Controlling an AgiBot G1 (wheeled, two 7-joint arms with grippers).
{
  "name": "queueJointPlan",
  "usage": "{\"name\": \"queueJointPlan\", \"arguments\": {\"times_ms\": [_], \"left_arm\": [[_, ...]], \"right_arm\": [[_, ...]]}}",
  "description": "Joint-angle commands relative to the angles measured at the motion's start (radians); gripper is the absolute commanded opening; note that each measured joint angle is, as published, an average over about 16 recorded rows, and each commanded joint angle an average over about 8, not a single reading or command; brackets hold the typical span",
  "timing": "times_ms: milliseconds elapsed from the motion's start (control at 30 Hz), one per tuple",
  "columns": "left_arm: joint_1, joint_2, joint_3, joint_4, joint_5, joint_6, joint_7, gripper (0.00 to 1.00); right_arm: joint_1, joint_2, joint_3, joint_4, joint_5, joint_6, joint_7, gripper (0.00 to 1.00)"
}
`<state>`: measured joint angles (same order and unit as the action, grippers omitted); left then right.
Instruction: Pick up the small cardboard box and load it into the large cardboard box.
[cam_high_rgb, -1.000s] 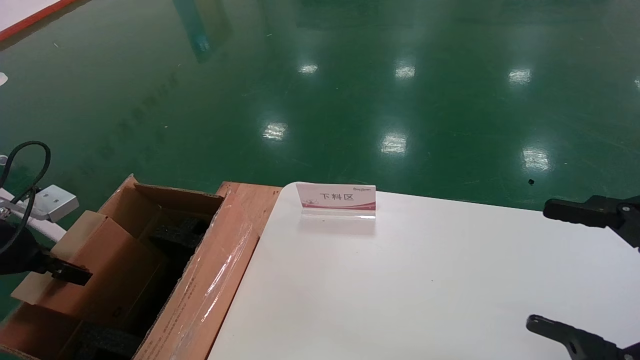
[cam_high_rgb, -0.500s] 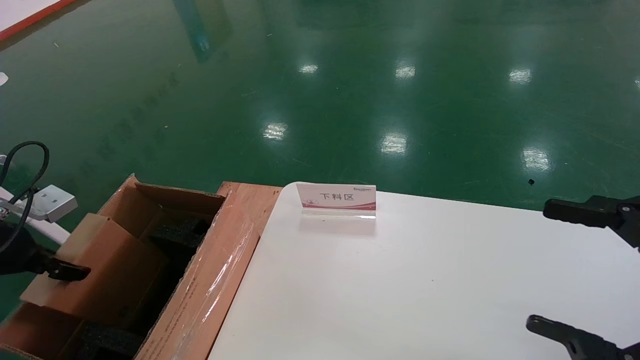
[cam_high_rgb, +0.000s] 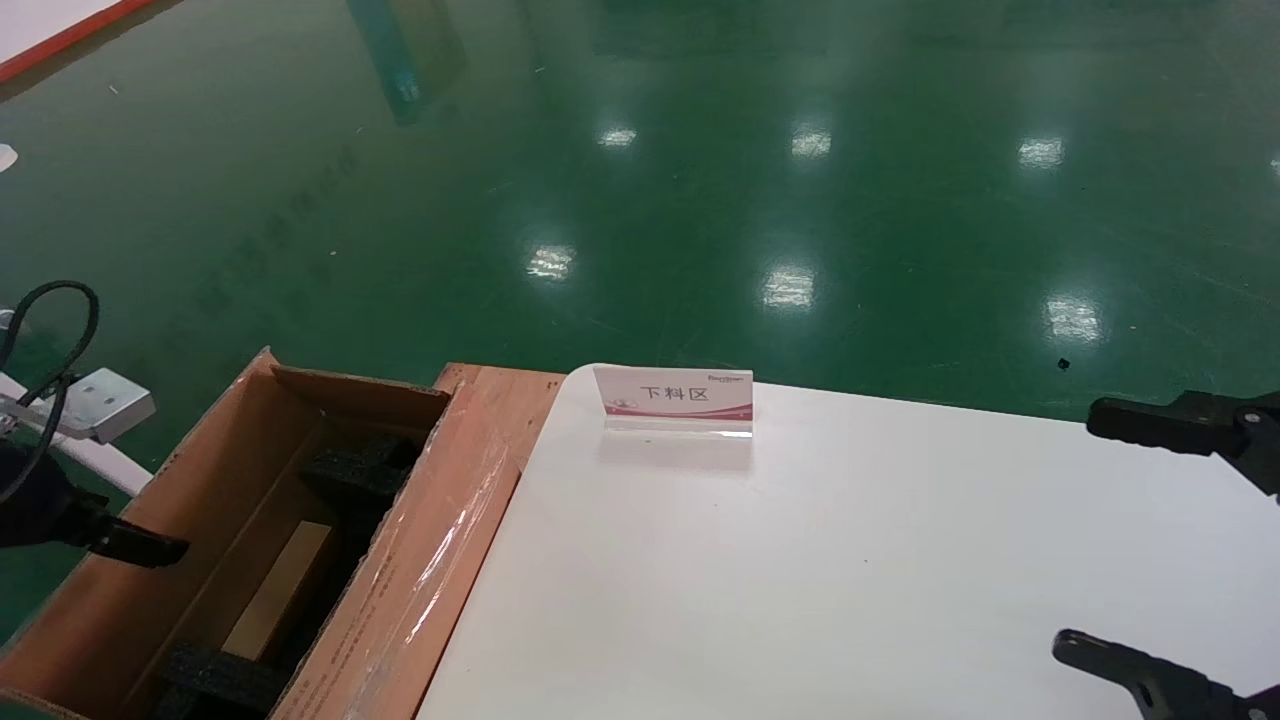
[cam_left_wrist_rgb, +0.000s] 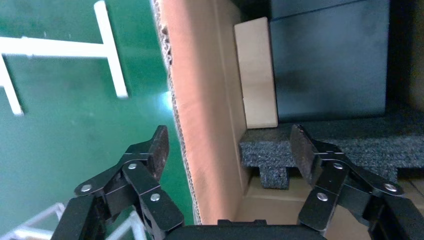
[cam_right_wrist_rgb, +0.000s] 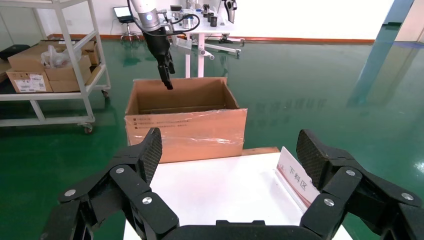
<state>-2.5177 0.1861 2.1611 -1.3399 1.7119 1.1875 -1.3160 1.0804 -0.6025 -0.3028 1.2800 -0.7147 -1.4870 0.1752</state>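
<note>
Right hand: the right hand (cam_high_rgb: 1150, 545) hangs over the near right part of the white table (cam_high_rgb: 850, 560), fingers spread wide apart, holding nothing.
Left hand: the left hand (cam_left_wrist_rgb: 230, 145) sits at the large carton's outer wall, fingers apart and empty, one finger outside the wall and one over the inside.
Large cardboard box: the large cardboard box (cam_high_rgb: 400, 580) stands open just beside the table's left edge, between the left hand and the table.
In the way: the carton's outer wall (cam_left_wrist_rgb: 197, 115) runs between the left hand's two fingers.
Small cardboard box: the small cardboard box (cam_high_rgb: 278, 590) stands on edge down inside the large carton, below the left hand and apart from its fingers, next to black foam blocks (cam_high_rgb: 365, 470).
Tape: clear glossy tape (cam_high_rgb: 445, 560) covers the flap nearest the table; small red print runs along it, too small to read.
Sign: a small acrylic card (cam_high_rgb: 675, 398) stands on the table's far edge, beyond the right hand, printed 下料区.
Floor: shiny green floor (cam_high_rgb: 700, 200) lies beyond both hands.
Far off: the right wrist view shows a white rack (cam_right_wrist_rgb: 65, 65) holding cardboard cartons, beyond the large carton.
</note>
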Motion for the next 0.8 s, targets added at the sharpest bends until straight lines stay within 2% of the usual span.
{"name": "queueJointPlan", "arguments": {"times_ms": [33,200,500,800], "left_arm": [[-0.003,0.008,-0.004,0.001,-0.009,-0.001,0.012,1.0],[-0.035,0.02,-0.047,-0.004,-0.107,-0.031,0.128,1.0],[-0.073,0.038,-0.133,-0.009,-0.364,-0.076,0.384,1.0],[-0.047,0.066,-0.188,-0.007,-0.474,-0.081,0.467,1.0]], "right_arm": [[0.0,0.0,0.0,0.0,0.0,0.0,0.0,1.0],[0.0,0.0,0.0,0.0,0.0,0.0,0.0,1.0],[0.0,0.0,-0.001,-0.001,0.0,0.0,0.0,1.0],[0.0,0.0,-0.001,-0.001,0.0,0.0,-0.001,1.0]]}}
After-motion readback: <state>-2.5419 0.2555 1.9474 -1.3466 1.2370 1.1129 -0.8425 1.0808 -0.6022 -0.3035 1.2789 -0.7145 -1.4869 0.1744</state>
